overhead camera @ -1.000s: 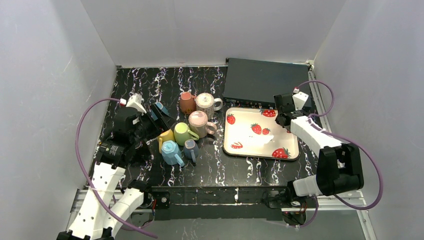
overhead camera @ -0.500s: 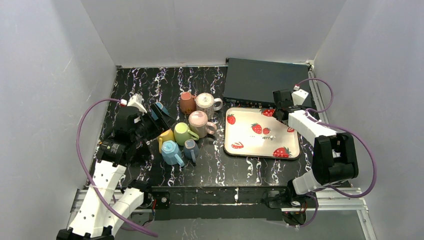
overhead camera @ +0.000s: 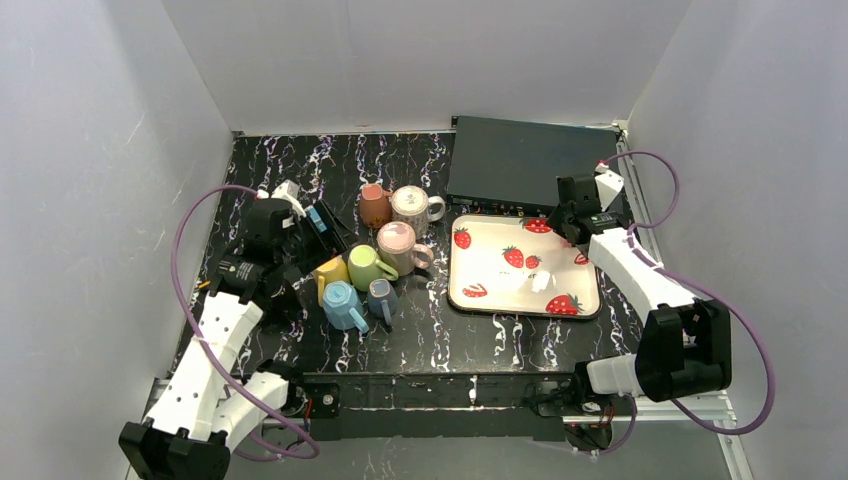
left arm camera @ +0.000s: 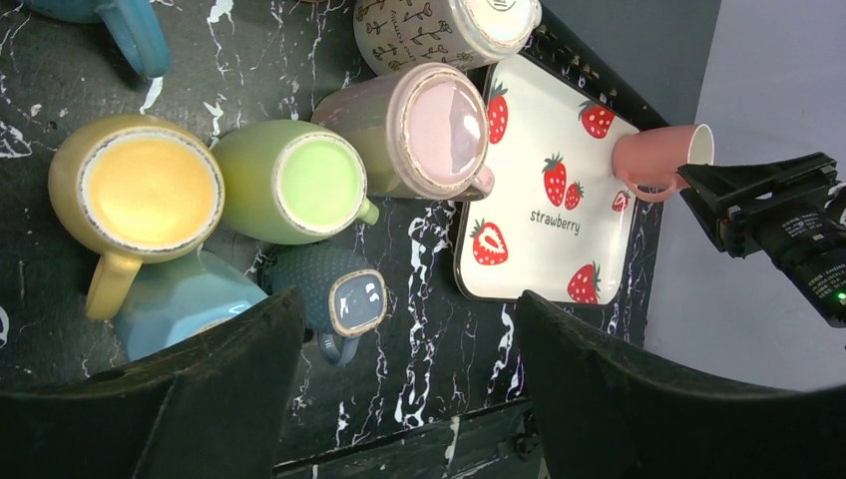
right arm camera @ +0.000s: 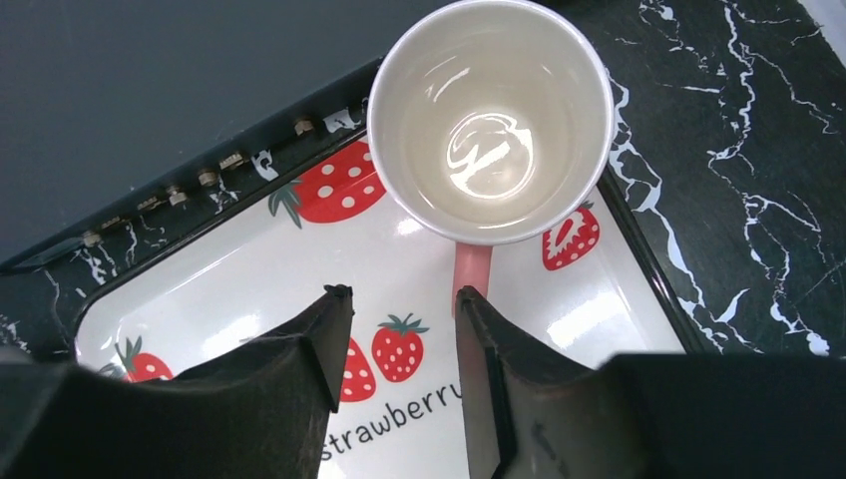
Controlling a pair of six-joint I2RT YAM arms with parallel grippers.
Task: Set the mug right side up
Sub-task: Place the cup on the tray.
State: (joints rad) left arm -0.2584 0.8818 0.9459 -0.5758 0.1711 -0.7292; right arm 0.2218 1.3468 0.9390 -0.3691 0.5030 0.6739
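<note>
The pink mug (right arm camera: 490,120) stands upright on the strawberry tray (right arm camera: 259,289) at its far right corner, white inside facing up and handle (right arm camera: 471,269) pointing at the camera. It also shows in the left wrist view (left arm camera: 658,160). My right gripper (right arm camera: 404,299) is open just above the tray. Its right finger is beside the handle, which is between the jaws. In the top view the right gripper (overhead camera: 572,222) hides the mug. My left gripper (left arm camera: 399,319) is open and empty, hovering over the mug cluster at the left (overhead camera: 320,232).
Several mugs crowd the centre-left: yellow (left arm camera: 150,190), green (left arm camera: 299,185), lilac (left arm camera: 429,130), white patterned (left arm camera: 439,25), dark blue (left arm camera: 344,294), light blue (left arm camera: 170,304), brown (overhead camera: 375,205). A black box (overhead camera: 530,165) sits behind the tray. White walls enclose the table.
My right wrist has swung back and turned over the tray's far right corner. My left arm has shifted slightly toward the back right.
</note>
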